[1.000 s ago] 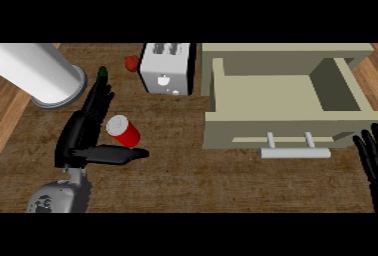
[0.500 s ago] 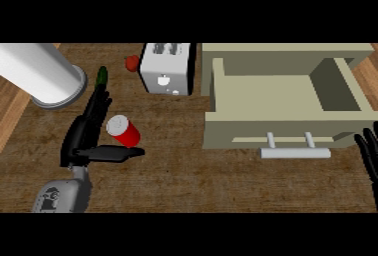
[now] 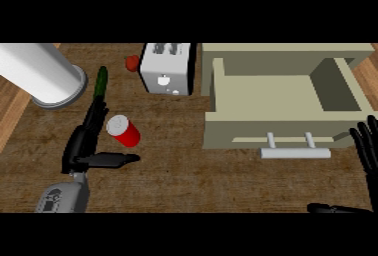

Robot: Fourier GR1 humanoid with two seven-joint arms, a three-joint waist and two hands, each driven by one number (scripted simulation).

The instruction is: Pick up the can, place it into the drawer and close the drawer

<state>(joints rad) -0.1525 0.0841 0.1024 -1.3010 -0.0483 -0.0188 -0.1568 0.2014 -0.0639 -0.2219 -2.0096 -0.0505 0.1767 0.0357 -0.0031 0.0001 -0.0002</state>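
A red can (image 3: 124, 131) with a white top stands upright on the brown counter, left of centre. My left hand (image 3: 83, 145) is just left of it, fingers straight and pointing away, thumb (image 3: 111, 159) stretched out below the can, not curled round it. The beige drawer (image 3: 284, 107) stands pulled out at the right, its inside bare, a pale bar handle (image 3: 294, 153) on its front. My right hand (image 3: 367, 150) shows at the right edge, open with fingers up, beside the drawer's front corner.
A white toaster (image 3: 169, 68) stands at the back centre with a small red object (image 3: 132, 62) beside it. A large white cylinder (image 3: 40, 75) lies at the back left. A dark green thin object (image 3: 101, 81) lies beyond my left fingertips.
My left hand has barely moved, thumb still stretched out below the can. The can and drawer stay where they were; my right hand has moved further into view.
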